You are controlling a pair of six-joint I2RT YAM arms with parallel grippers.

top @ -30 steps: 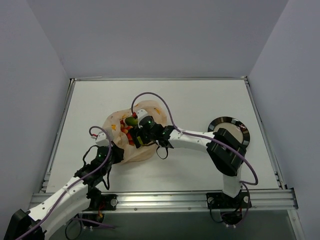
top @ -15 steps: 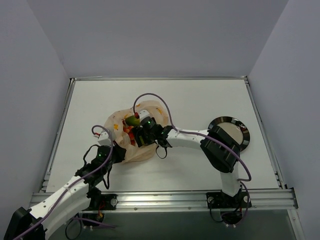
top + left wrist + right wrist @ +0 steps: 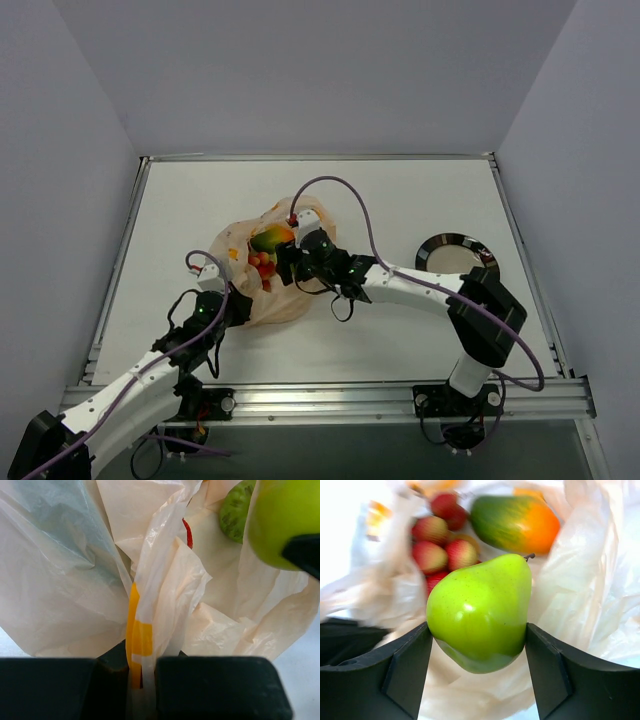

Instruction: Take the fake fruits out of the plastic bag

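Note:
The peach-orange plastic bag (image 3: pixel 248 290) lies crumpled left of the table's centre. My left gripper (image 3: pixel 233 303) is shut on a bunched fold of the bag (image 3: pixel 150 630) at its near edge. My right gripper (image 3: pixel 287 262) is shut on a glossy yellow-green pear (image 3: pixel 482 610), held just above the bag's mouth. Inside the bag lie a green-and-orange mango-like fruit (image 3: pixel 515 522) and several small red fruits (image 3: pixel 437 545); both show from above (image 3: pixel 268 240). The left wrist view shows the pear (image 3: pixel 277 522) and a bumpy green fruit (image 3: pixel 235 512).
A dark round plate (image 3: pixel 458 255) lies at the right of the white table. The right arm's purple cable (image 3: pixel 345 195) loops above the bag. A metal rail (image 3: pixel 330 398) runs along the near edge.
My right gripper has lifted back out of the bag toward the right with the pear. The right arm's elbow has swung right, covering the near part of the plate. The left gripper kept its hold.

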